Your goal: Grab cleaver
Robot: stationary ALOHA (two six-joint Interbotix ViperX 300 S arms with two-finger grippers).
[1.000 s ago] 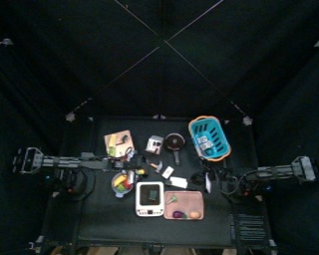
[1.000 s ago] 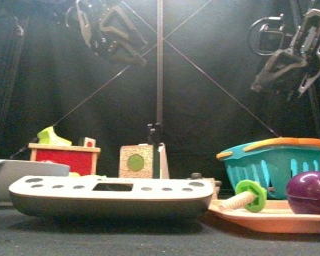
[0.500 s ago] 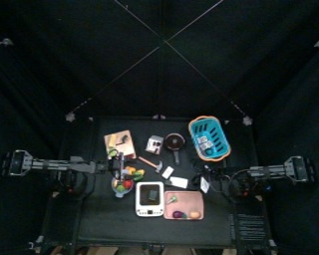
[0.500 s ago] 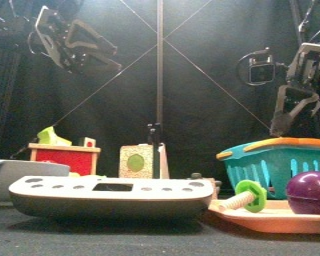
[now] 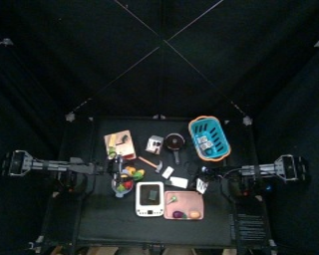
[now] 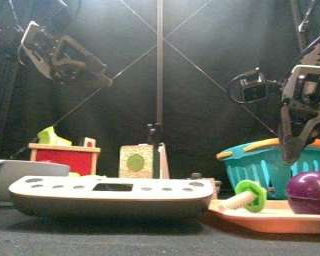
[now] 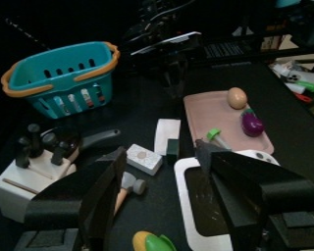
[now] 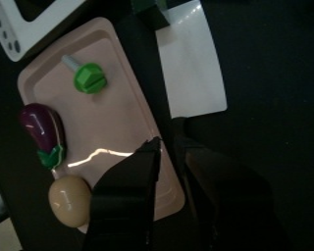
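The right gripper (image 8: 169, 149) is being brought down from higher up. Its jaws are being held slightly apart, with nothing between them. The cleaver (image 8: 192, 59), judged to be the white blade lying flat just beside the pink tray (image 8: 121, 108), is not yet being touched, so a grasp is probably only being lined up. The left gripper (image 7: 173, 191), jaws wide apart and empty, is being drawn back toward its own side. The black counter (image 5: 218, 214) is being crowded by toys and enclosed by black curtains (image 5: 69, 60).
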